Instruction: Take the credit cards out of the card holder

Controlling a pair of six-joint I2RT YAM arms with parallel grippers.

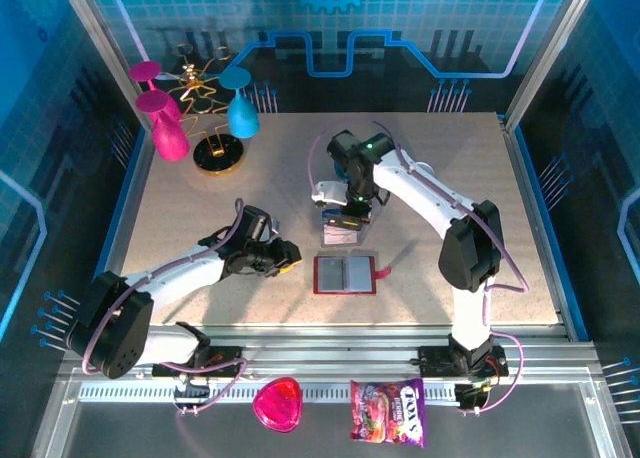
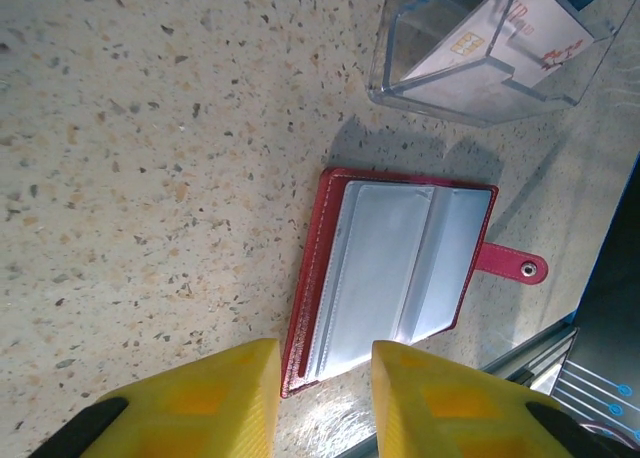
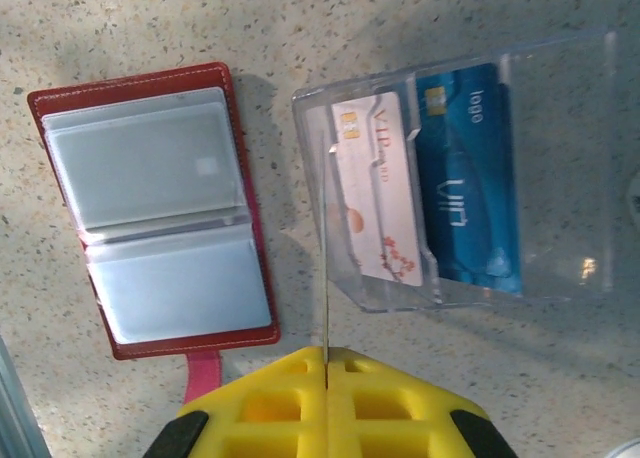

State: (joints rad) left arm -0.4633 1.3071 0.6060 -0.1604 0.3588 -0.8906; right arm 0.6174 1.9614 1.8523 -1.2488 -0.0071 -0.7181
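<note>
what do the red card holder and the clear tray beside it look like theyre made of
Card holder: looks like leather or faux leather, dark red and matte, with a stitched edge. Its inner pockets look like glossy, translucent plastic film.
Clear tray: likely rigid transparent plastic, since the cards and the table show through it and its edges catch the light.

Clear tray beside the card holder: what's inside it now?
Two cards stand tilted, one behind the other, inside the clear tray: a pale pinkish-white card and a blue card. Whether anything lies beneath them cannot be seen.
</note>
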